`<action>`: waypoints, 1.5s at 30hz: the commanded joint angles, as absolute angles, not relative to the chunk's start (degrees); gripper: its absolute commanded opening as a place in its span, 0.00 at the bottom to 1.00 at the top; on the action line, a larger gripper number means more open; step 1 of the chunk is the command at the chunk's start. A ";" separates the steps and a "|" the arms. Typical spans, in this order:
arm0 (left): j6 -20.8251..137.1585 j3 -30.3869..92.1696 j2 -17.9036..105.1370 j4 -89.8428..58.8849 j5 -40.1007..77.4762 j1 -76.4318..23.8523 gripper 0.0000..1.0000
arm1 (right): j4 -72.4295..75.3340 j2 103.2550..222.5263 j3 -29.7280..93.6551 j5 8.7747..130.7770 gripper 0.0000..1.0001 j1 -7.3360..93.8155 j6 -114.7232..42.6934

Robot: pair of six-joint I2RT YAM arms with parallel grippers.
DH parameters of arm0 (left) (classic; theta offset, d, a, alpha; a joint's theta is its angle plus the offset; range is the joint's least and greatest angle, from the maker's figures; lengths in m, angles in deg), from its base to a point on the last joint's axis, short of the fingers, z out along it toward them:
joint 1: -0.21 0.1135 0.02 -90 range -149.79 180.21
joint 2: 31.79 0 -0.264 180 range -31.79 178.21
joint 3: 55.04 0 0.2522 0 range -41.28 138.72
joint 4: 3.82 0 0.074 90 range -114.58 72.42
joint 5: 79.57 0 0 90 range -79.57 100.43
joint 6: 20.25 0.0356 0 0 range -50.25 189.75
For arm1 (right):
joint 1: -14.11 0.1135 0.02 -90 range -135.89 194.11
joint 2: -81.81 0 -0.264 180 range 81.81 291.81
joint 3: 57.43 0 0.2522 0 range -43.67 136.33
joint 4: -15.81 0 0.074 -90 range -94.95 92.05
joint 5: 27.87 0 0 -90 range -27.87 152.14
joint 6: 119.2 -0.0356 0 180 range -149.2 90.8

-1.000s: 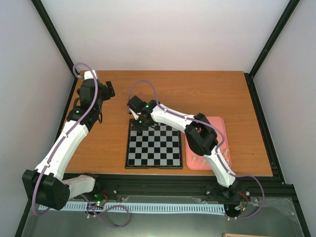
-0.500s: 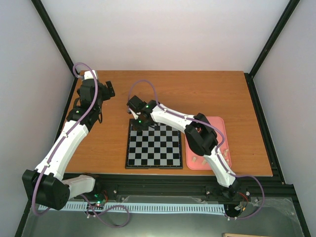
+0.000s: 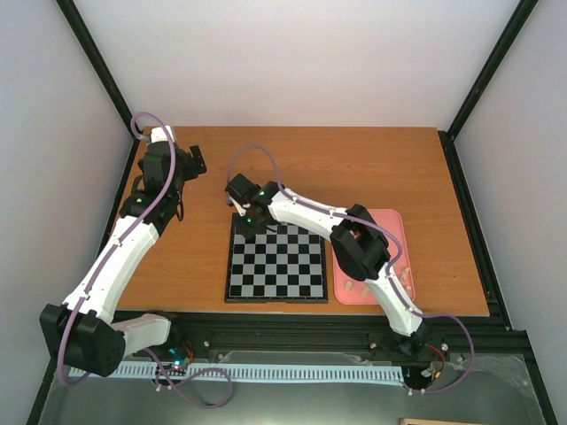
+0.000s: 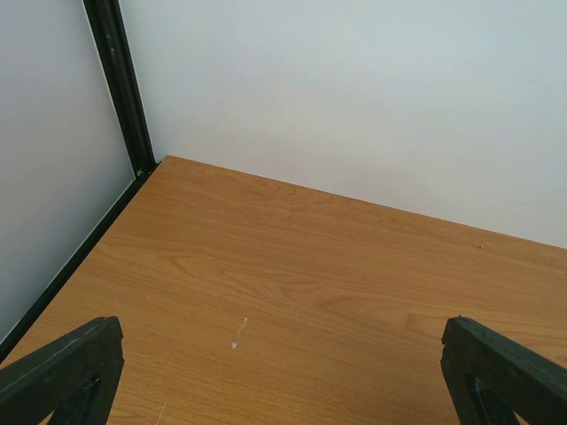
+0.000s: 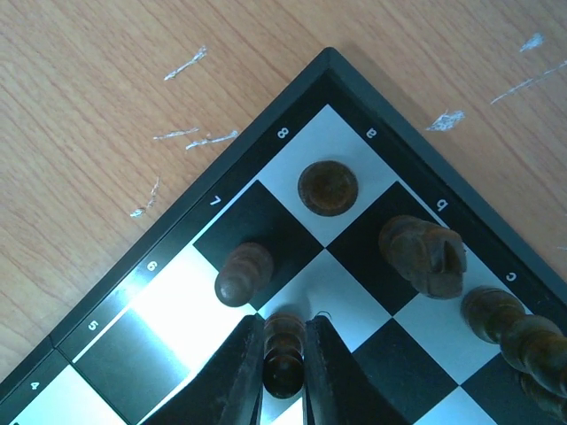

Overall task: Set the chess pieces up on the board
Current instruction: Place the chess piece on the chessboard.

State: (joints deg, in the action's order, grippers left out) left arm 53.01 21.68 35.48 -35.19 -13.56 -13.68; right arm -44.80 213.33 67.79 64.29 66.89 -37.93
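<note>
The board (image 3: 276,261) lies flat in the middle of the table. My right gripper (image 3: 246,219) hangs over its far left corner. In the right wrist view that gripper (image 5: 283,329) is shut on a dark pawn (image 5: 285,363), which stands upright on a light square of the board (image 5: 205,189). Close by on the board are a dark rook (image 5: 328,188) in the corner square, another dark pawn (image 5: 244,274), a dark knight (image 5: 423,255) and a dark bishop (image 5: 496,314). My left gripper (image 3: 195,161) is open over bare table at the far left (image 4: 283,381), with nothing between its fingers.
A pink tray (image 3: 395,232) sits right of the board, with pale pieces (image 3: 363,285) on it and the right arm's elbow above it. The enclosure's walls and black posts (image 4: 124,88) stand close behind the left gripper.
The right gripper has shifted slightly toward the far left over the board's corner, still on the pawn. The left arm has not moved.
</note>
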 commanded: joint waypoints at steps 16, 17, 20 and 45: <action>53.49 22.00 35.23 -33.84 -13.83 -13.85 1.00 | -44.57 213.83 67.78 59.25 0.14 67.99 -37.61; 53.49 22.00 35.27 -33.82 -13.83 -13.83 1.00 | -44.54 214.01 67.86 59.46 0.14 67.99 -37.59; 53.51 22.00 35.29 -33.82 -13.83 -13.82 1.00 | -44.57 214.17 68.14 59.62 0.14 68.00 -37.50; 53.58 22.09 35.27 -33.83 -13.71 -13.85 1.00 | -44.33 212.01 66.96 59.34 0.22 68.49 -37.12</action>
